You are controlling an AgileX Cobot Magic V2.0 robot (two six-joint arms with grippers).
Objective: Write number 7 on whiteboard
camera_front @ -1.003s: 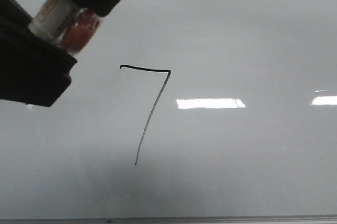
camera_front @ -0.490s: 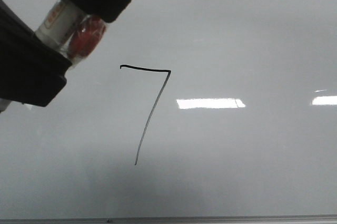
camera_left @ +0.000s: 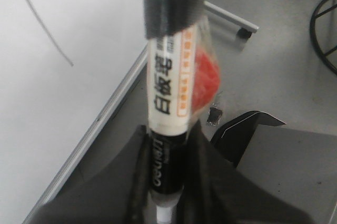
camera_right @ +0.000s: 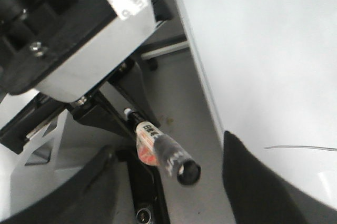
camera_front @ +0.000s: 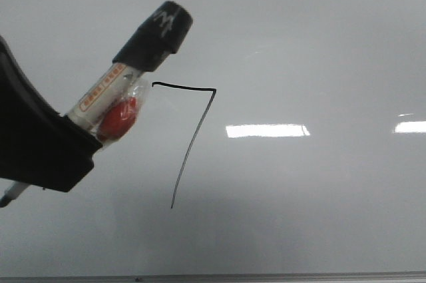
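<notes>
The number 7 (camera_front: 186, 88) is a thin black figure on the whiteboard (camera_front: 319, 43). My left gripper (camera_front: 40, 150) is shut on a whiteboard marker (camera_front: 113, 100) with a white labelled barrel, a red blob on its side and a black cap (camera_front: 156, 33). It holds the marker above the board, left of the 7. The left wrist view shows its jaws (camera_left: 168, 182) round the marker (camera_left: 171, 81), with the 7's downstroke (camera_left: 42, 26) nearby. My right gripper (camera_right: 168, 192) is open, its fingers wide on either side of the capped marker (camera_right: 158, 142), not touching it.
The board's thin grey frame edge (camera_front: 266, 276) runs along the front, and shows in the left wrist view (camera_left: 105, 113). Beyond it lie a grey surface and a black wire object (camera_left: 324, 29). The left arm's body (camera_right: 63, 34) fills part of the right wrist view.
The right gripper, which covered the marker's upper end, has let go and left the front view. The marker's black cap now shows. The left gripper has moved down with the marker.
</notes>
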